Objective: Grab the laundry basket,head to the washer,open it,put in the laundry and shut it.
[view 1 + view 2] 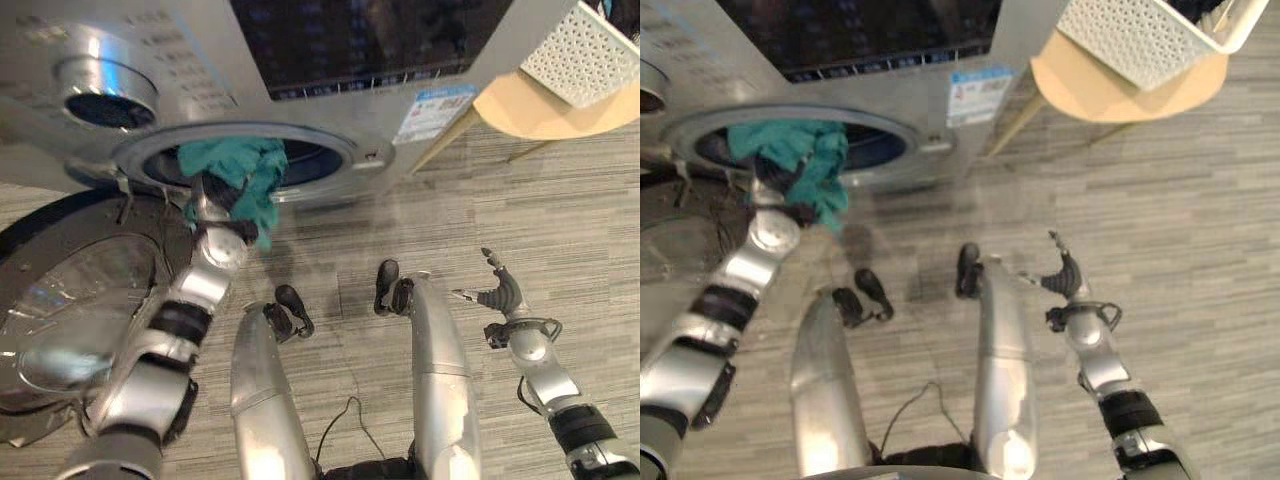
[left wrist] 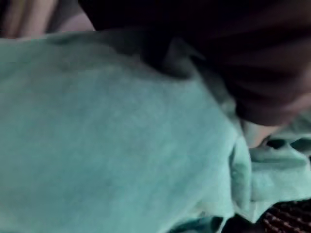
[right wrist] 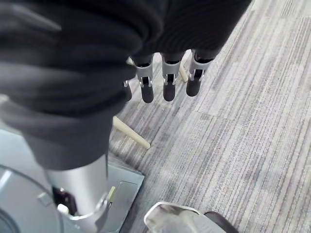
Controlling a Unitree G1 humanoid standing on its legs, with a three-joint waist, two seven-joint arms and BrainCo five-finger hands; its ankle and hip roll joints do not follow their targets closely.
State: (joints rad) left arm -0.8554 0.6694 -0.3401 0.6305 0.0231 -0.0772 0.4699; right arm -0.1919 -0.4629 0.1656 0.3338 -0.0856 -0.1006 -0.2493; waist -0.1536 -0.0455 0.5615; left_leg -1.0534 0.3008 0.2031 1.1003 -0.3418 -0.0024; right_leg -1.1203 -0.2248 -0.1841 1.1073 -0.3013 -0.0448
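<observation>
A teal cloth hangs over the lower rim of the silver washer's round drum opening, partly inside and partly drooping out. My left hand reaches up into that cloth at the opening and is buried in it; the left wrist view shows teal cloth pressed close. The washer door lies swung open to the left. My right hand hangs open over the floor, apart from everything, its fingers straight. The white perforated laundry basket sits on a round wooden table right of the washer.
The table's slanted wooden legs stand close to the washer's right corner. A round silver dial is on the washer front, left of the dark panel. Grey striped carpet stretches out to the right.
</observation>
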